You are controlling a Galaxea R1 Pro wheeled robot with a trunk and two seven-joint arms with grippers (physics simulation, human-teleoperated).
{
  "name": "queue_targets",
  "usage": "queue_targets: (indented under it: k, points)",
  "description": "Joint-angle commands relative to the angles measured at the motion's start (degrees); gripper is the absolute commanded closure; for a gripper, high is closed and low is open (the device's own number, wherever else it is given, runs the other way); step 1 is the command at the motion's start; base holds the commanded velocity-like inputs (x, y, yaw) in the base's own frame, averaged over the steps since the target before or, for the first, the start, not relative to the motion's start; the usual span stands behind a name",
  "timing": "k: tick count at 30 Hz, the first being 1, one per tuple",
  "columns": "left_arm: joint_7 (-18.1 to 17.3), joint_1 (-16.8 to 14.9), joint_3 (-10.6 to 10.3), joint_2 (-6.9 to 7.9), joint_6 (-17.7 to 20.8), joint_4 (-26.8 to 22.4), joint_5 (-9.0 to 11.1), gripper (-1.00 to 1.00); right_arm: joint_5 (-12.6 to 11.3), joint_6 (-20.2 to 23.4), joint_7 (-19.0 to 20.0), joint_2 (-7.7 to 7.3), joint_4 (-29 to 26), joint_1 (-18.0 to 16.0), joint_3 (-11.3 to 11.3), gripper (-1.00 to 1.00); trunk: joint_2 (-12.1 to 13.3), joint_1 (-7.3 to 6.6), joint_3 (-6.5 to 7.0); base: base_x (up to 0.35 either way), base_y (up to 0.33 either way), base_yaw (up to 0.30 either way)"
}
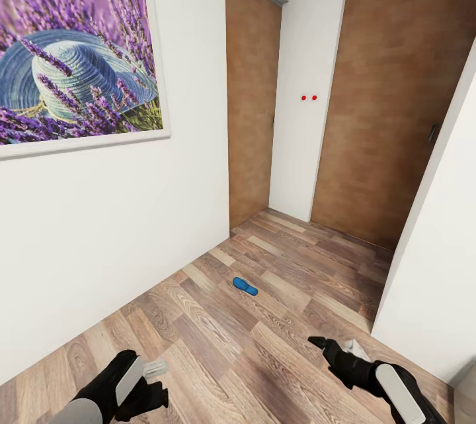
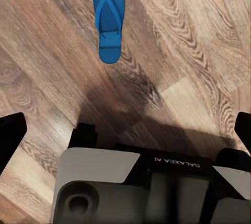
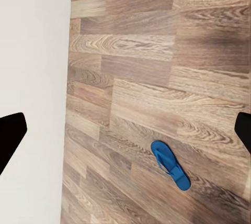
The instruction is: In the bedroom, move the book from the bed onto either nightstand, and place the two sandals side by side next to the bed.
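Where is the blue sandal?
The sandal lies alone on the wood floor, ahead of both grippers, near the white wall and before the two brown doors.

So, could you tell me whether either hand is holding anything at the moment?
Nothing is held: the left hand and right hand are open, and the sandal lies on the floor.

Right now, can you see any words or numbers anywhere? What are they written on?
"GALAXEA AI": white letters on the robot's dark base, seen upside down in the left wrist view.
The lavender-and-hat picture on the wall carries no words.
The blue sandal on the wood floor shows no label.
The two red dots on the wall between the brown doors are plain marks, not letters.
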Motion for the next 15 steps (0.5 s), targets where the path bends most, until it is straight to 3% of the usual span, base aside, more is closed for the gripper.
queue_targets:
  k: [1,8,15]
  points:
    - [0.4,0.0,-0.5,-0.04,0.1,0.0,0.4,-1.00,0.2,-0.1,0.3,0.02,0.0,0.0,-0.2,-1.00,0.0,0.00,-0.06,0.000,0.000,0.000]
    - [0.3,-0.1,-1.0,-0.44,-1.8,0.2,-0.1,-1.00,0.1,-1.8,0.6,0.01,0.1,0.0,0.0,-1.00,0.0,0.00,-0.06,0.000,0.000,0.000]
    - [0.3,-0.1,-1.2,-0.56,-2.7,-0.3,-0.2,-1.00,0.0,-2.2,4.1,0.10,0.1,0.0,0.2,-1.00,0.0,0.00,-0.06,0.000,0.000,0.000]
